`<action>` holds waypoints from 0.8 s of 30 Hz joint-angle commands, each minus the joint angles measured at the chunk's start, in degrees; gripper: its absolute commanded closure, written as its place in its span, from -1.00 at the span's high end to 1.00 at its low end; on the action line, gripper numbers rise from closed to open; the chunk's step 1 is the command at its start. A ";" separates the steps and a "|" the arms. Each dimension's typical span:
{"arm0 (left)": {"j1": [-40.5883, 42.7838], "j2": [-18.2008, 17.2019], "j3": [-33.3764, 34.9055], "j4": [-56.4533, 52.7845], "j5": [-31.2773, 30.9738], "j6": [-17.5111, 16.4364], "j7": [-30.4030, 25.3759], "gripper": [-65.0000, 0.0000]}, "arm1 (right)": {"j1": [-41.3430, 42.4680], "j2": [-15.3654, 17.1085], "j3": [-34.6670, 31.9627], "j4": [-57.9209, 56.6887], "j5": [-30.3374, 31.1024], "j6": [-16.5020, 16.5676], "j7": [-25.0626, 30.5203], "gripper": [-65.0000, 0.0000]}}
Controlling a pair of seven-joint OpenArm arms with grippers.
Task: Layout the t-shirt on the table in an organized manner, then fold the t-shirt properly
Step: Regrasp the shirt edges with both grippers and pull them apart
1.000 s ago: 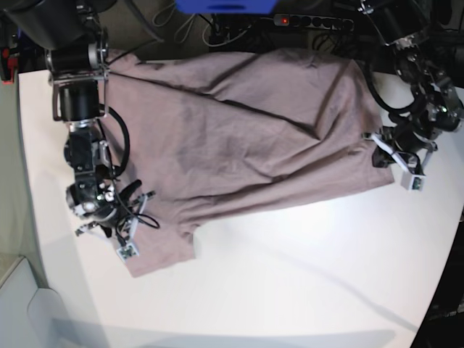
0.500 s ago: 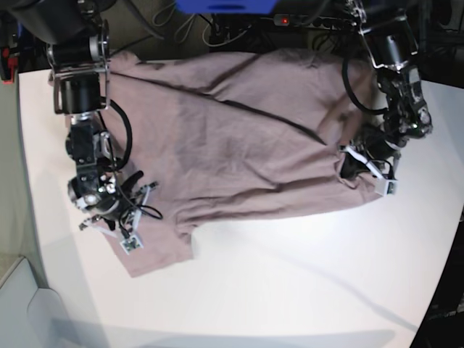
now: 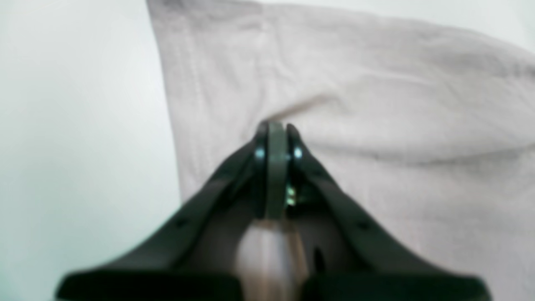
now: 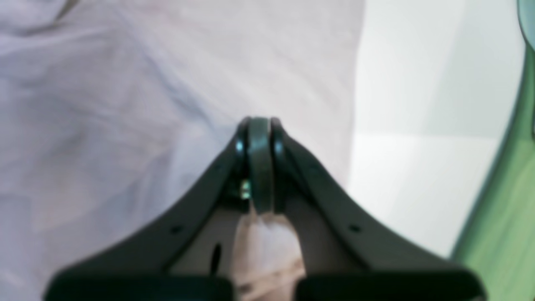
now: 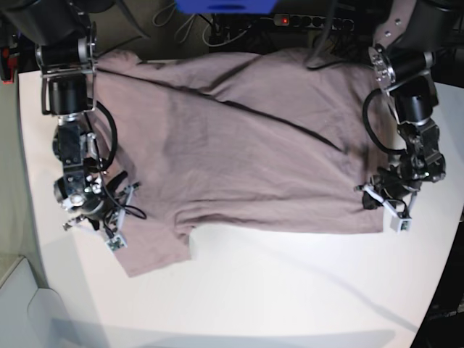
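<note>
Lengthwise, the t-shirt (image 5: 239, 145) lies stretched across the surface (image 5: 290, 290) between both arms. Left fingers (image 5: 370, 199) are pinched closed on the shirt's corner at one end; right fingers (image 5: 119, 210) are closed on cloth beside the sleeve at the other.

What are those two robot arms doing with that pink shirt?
The robot is spreading the t-shirt out flat on the white table. The left gripper is pinched shut on the cloth at one side, and the right gripper is pinched shut on the cloth at the opposite side, near a sleeve. The shirt lies mostly open between them, with a few creases across it. No folding has been done yet.
</note>
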 commanded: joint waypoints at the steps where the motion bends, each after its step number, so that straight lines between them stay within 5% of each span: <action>1: -1.99 -0.69 -0.02 0.72 -0.20 0.35 -0.16 -1.00 | 1.69 0.66 0.29 1.20 0.16 0.10 0.82 -1.00; 9: -2.69 -0.69 -0.54 13.47 -1.00 0.18 8.63 -1.00 | 2.57 1.98 5.04 3.48 0.16 0.19 0.73 -1.00; 16: 6.36 -0.61 -0.54 36.68 -13.92 0.79 22.70 -1.00 | 2.48 2.07 6.18 3.04 0.16 1.51 -2.70 -1.00; 20: 13.92 2.12 -0.63 44.50 -17.08 0.97 24.37 -1.00 | 3.09 1.72 6.01 0.76 0.16 5.20 -2.44 -1.00; 24: 21.39 4.76 -0.63 48.28 -17.35 0.97 24.28 -1.00 | 7.31 0.40 5.74 -7.59 0.16 5.38 0.55 -1.00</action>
